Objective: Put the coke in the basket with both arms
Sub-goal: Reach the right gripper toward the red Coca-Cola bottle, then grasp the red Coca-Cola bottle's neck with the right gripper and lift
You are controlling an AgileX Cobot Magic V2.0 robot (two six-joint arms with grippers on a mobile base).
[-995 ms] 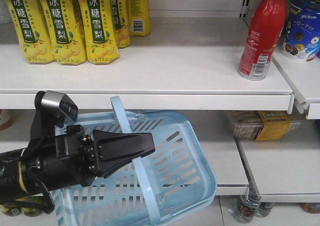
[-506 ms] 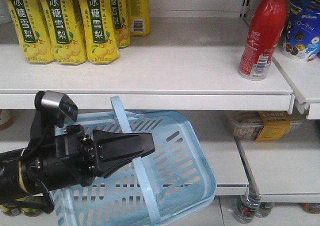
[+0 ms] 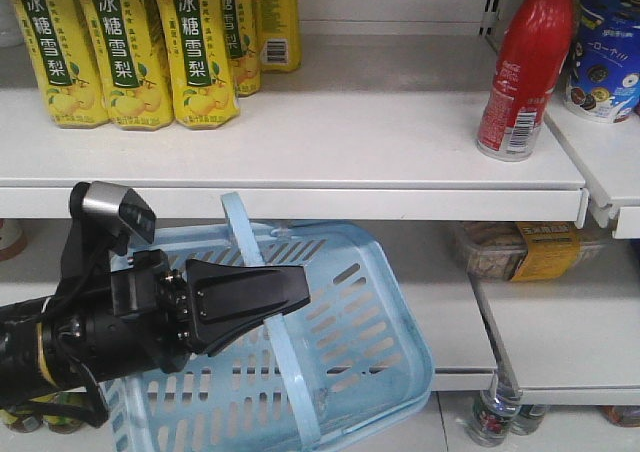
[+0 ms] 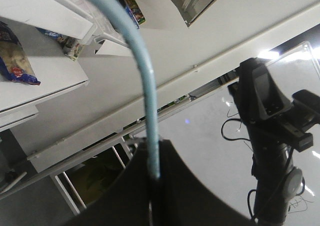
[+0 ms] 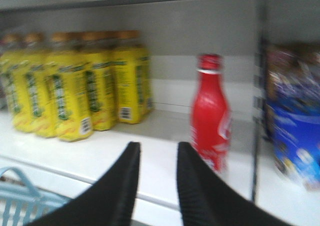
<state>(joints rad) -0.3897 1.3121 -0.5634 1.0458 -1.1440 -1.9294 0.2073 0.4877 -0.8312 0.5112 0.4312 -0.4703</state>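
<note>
White shop shelving fills our front view: on the upper white shelf (image 3: pixel 350 142), yellow-labelled plastic drink bottles (image 3: pixel 130 52) crowd the left, and the slim all-red contoured coke bottle (image 3: pixel 520 67) stands upright near its right end, well apart from them. Below and in front of that shelf hangs the pale blue slotted plastic basket (image 3: pixel 300 231), tilted, its flat pale blue hoop handle (image 3: pixel 248 234) pinched between the closed fingers of our black left gripper (image 3: pixel 295 297). From the right wrist we see our right gripper (image 5: pixel 158 148) with its black fingers parted and nothing between them, the coke bottle (image 5: pixel 211 118) just beyond and slightly right, untouched.
</note>
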